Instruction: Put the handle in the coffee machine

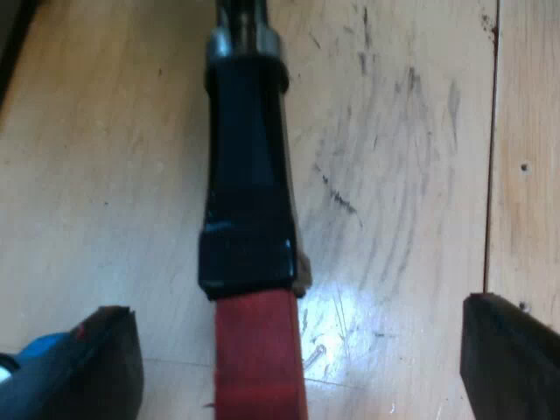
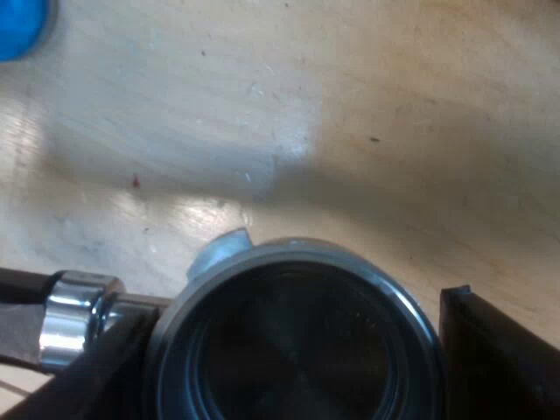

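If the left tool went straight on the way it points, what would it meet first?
Most likely the handle, which lies between the left tool's open fingers, its dark part and red end in line. The table is beneath. Depth is unclear.

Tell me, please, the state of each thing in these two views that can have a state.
Metal holder: loose, lying on the wooden table, basket facing up.
Handle: flat on the table, untouched.
Left gripper: jaws wide open, one on either side of the handle's red end.
Right gripper: at the holder's basket; I cannot tell whether it grips.
Blue tamper: on the table, apart from the holder.
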